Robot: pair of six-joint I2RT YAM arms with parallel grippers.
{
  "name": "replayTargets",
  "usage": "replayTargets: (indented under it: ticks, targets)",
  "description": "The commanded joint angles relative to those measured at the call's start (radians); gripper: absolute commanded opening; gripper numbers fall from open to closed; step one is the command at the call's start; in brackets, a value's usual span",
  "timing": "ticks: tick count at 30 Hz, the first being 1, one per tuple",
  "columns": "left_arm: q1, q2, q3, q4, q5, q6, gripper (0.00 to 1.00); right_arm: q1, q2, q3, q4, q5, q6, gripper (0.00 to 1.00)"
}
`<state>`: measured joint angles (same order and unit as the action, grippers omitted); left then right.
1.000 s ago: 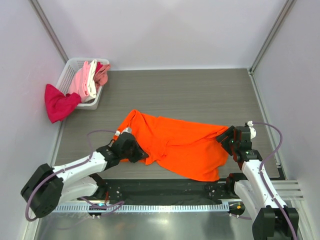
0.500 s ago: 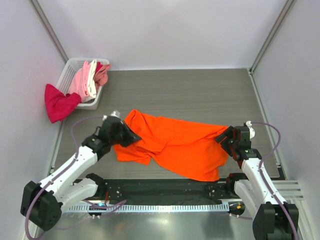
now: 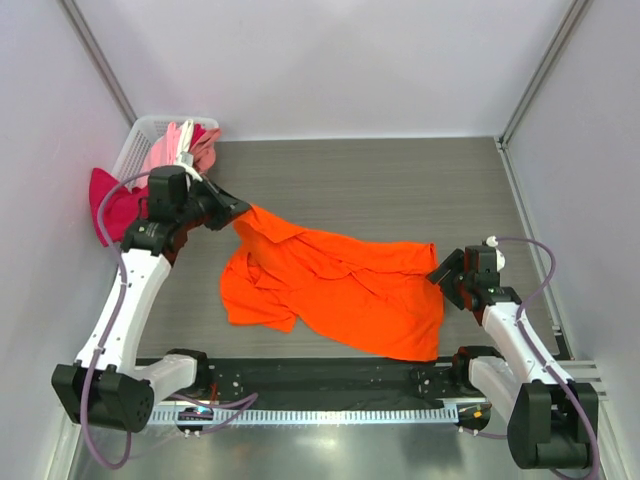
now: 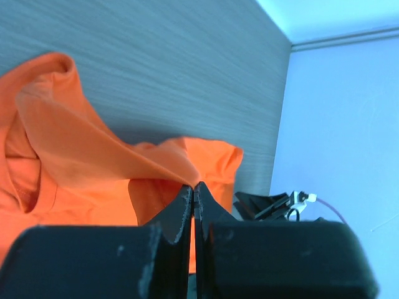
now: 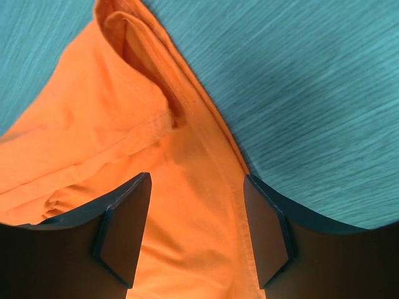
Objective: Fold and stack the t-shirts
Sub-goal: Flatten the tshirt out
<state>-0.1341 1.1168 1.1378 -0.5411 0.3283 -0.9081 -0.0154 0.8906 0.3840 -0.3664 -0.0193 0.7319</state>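
Note:
The bright orange t-shirt lies rumpled across the middle of the table. My left gripper is at the shirt's back-left corner, shut on a pinch of its cloth and holding that corner up. In the left wrist view the jaws meet on a fold of the orange cloth. My right gripper hovers open over the shirt's right edge. Its fingers straddle the orange hem without closing on it. A magenta-red t-shirt hangs over the basket's side. Pink and white shirts sit in the basket.
The white mesh basket stands in the back-left corner against the left wall. Grey wood-grain table stretches behind the shirt. White walls close in on the left, back and right. Black arm bases and a rail run along the near edge.
My left arm has swung from the near-left up to the back left, dragging the orange shirt's corner with it. The right gripper has barely moved over the shirt's edge.

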Motion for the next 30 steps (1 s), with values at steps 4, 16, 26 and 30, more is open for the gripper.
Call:
replayTargets:
  ticks: [4, 16, 26, 30]
  targets:
    - [0.013, 0.023, 0.004, -0.025, 0.066, 0.035, 0.0, -0.004, 0.025, 0.059, 0.061, -0.045, -0.042, 0.63]
    - [0.024, 0.024, -0.004, -0.019, 0.071, 0.046, 0.0, -0.004, 0.228, 0.15, 0.133, -0.1, -0.043, 0.42]
    - [0.034, 0.021, -0.003, -0.022, 0.078, 0.054, 0.0, -0.004, 0.39, 0.204, 0.19, -0.117, -0.011, 0.4]
    - [0.042, 0.029, -0.001, -0.019, 0.084, 0.055, 0.0, -0.004, 0.436, 0.207, 0.208, -0.136, -0.012, 0.21]
